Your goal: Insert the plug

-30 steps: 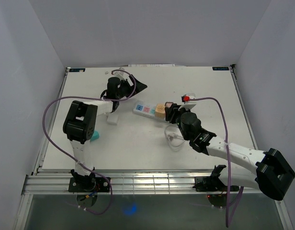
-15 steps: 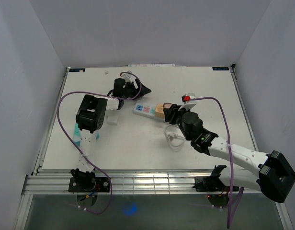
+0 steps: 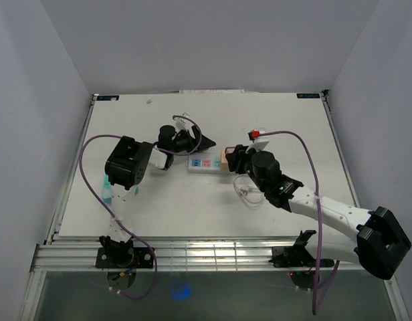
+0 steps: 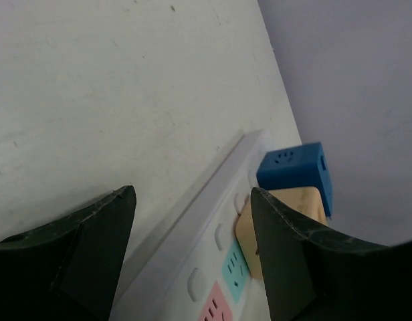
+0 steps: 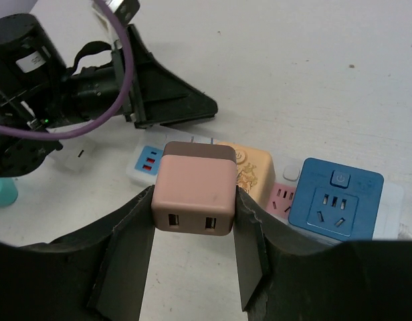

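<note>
The pink plug (image 5: 194,194) was pinched in the jaws of the right gripper (image 5: 192,212), close over the tan adapter (image 5: 251,167) beside the blue adapter (image 5: 334,200) on the white power strip (image 3: 204,164), which lay near the middle of the table (image 3: 126,120), while the left gripper (image 4: 190,207) hung at the strip's left end with its jaws spread.

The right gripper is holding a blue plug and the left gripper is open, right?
Not blue: the right wrist view shows the right gripper holding a pink plug with a brown end. The blue adapter sits on the power strip. The left gripper is open.
</note>
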